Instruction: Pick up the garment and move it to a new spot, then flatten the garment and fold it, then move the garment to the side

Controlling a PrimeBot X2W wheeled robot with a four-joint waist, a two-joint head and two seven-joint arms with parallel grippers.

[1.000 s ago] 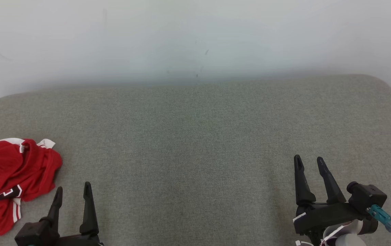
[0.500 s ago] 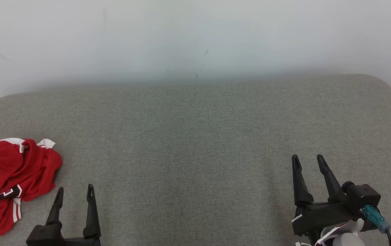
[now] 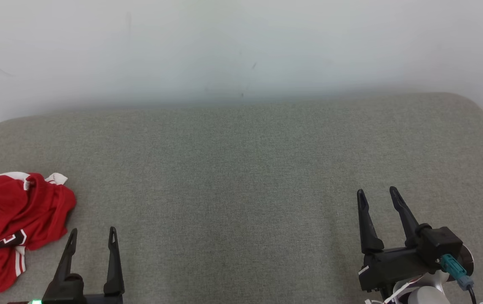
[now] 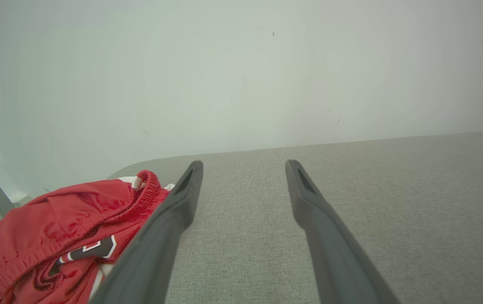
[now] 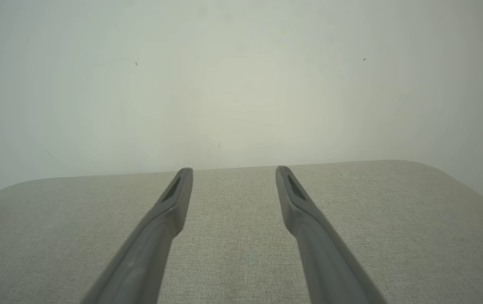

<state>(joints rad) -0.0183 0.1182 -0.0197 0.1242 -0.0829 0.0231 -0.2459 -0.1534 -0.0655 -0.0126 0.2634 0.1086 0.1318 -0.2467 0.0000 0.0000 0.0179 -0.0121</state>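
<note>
Lying crumpled at the left edge of the grey fabric surface (image 3: 241, 169), the garment (image 3: 13, 223) is a loose red heap. It has a white sleeve tip at its far side, red-and-white striped trim near its front edge, and a bit of black, white-outlined lettering showing among the folds. Just beside it on its right we hold our left gripper (image 3: 93, 230), fingers pointing toward the wall (image 3: 241, 42), jaws spread wide with nothing between them. From the head camera we see a strip of grey fabric separating the nearer finger from the red cloth. In our left wrist view that finger crosses in front of the heap. Well apart, at the opposite side of the surface, our right gripper (image 3: 376, 190) likewise stands wide open and holds nothing, over bare grey fabric. In our right wrist view a small red-and-white sliver of the garment peeks in at the left edge.
</note>
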